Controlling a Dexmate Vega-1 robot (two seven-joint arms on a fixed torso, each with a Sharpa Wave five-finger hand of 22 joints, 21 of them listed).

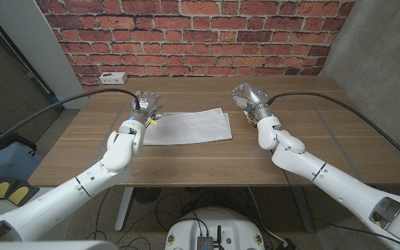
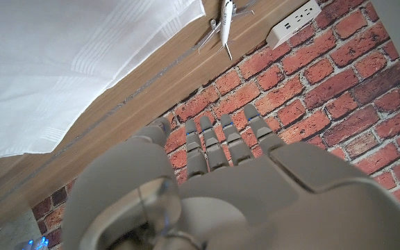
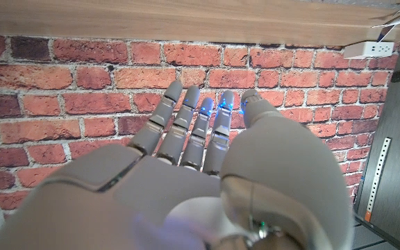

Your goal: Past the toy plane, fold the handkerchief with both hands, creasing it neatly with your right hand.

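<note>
The white handkerchief point(image 1: 186, 126) lies on the wooden table point(image 1: 311, 149) as a long folded strip, near the middle. In the left wrist view the handkerchief point(image 2: 68, 62) shows as a broad white sheet. My left hand point(image 1: 144, 105) hovers at the cloth's left end with its fingers point(image 2: 221, 139) stretched out and holding nothing. A small white toy plane point(image 2: 222, 21) sits on the table just past the cloth's corner; in the head view it is mostly hidden by my left hand. My right hand point(image 1: 247, 97) is raised to the right of the cloth, apart from it, fingers point(image 3: 193, 125) partly curled and empty.
A white power strip point(image 1: 112, 77) lies at the table's back left edge, seen too in the wrist views as a power strip point(image 2: 294, 22) point(image 3: 370, 48). A red brick wall point(image 1: 200, 35) stands behind the table. Bare wood stretches in front of the cloth.
</note>
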